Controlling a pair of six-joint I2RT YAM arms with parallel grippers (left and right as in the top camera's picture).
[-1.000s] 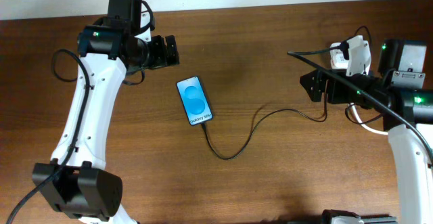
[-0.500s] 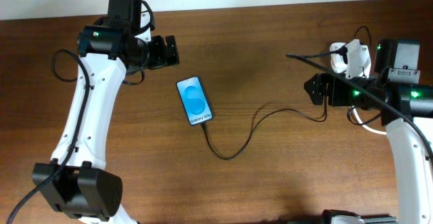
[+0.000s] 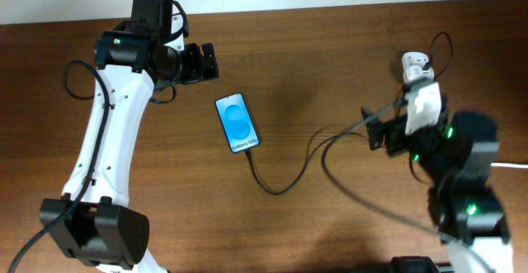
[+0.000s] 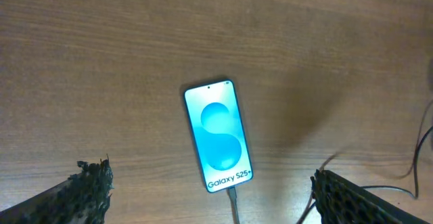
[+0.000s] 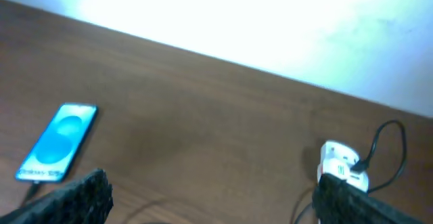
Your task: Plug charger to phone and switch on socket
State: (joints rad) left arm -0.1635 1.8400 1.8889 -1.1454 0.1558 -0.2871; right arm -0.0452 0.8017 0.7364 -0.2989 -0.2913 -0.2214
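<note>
The phone [image 3: 237, 123] lies flat on the wooden table with its blue screen lit. It also shows in the left wrist view [image 4: 218, 136] and the right wrist view [image 5: 57, 143]. The thin black charger cable [image 3: 280, 186] meets the phone's bottom edge [image 4: 233, 204] and curves right toward the right arm. The white socket [image 3: 412, 65] lies at the far right, with a black lead in it [image 5: 344, 166]. My left gripper [image 3: 202, 61] is open and empty behind the phone [image 4: 211, 176]. My right gripper [image 3: 377, 129] is open and empty [image 5: 213, 190], left of and nearer than the socket.
The table's far edge runs along the top, against a pale wall [image 5: 237, 21]. A black cable loop [image 3: 443, 46] rises behind the socket. A thick white cord [image 3: 513, 166] shows at the right edge.
My right gripper has turned almost on the spot, its arm swinging toward the front of the table, and more of the socket now shows. The left arm, phone and cable have not moved.
</note>
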